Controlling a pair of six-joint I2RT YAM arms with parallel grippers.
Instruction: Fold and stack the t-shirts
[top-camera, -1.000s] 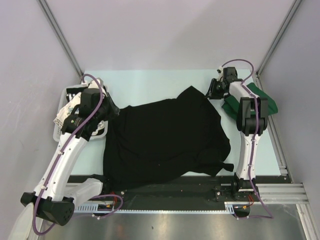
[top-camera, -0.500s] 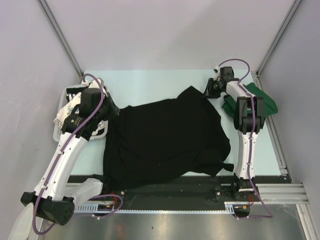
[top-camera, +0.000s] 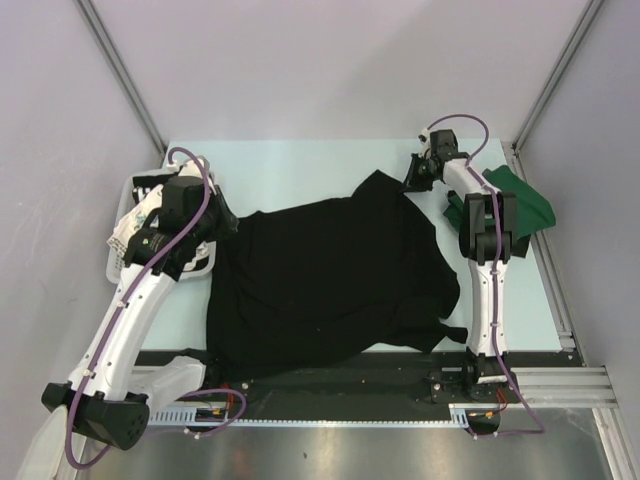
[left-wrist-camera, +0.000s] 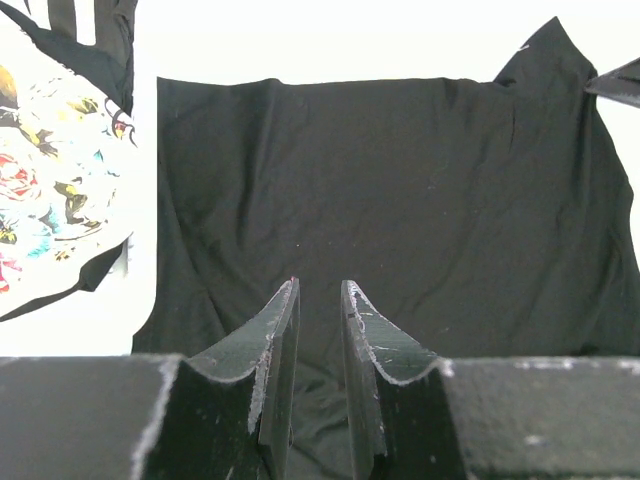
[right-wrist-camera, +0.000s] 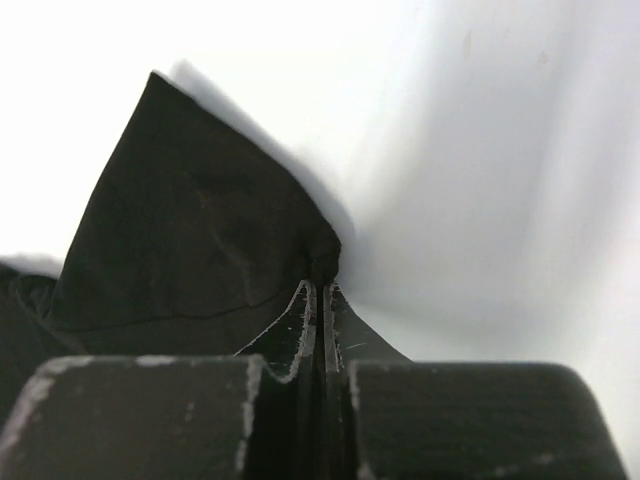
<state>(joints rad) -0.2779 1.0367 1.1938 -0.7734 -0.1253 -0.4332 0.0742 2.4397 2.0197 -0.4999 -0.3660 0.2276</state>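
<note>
**Pale table** (top-camera: 300, 165) bearing the large black t-shirt (top-camera: 330, 285), spread nearly flat at centre, its near hem over the table edge. Left of the shirt: white basket (top-camera: 140, 185) with the floral t-shirt (left-wrist-camera: 40, 200). Right of the shirt: dark green t-shirt (top-camera: 520, 200), bunched. Right gripper (right-wrist-camera: 318, 288) is clenched on the shirt's far right corner. Left gripper (left-wrist-camera: 320, 300) is at the shirt's left edge, fingers narrowly parted; they pinch no cloth.

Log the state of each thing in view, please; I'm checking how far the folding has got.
black t-shirt, spread out, unfolded, far corner pinched
green t-shirt, lying unspread at the right edge of the table
floral t-shirt, crumpled in the basket
basket, upright, holding cloth
left pincer, slightly open over the black t-shirt
right pincer, shut on the black t-shirt's corner
</note>
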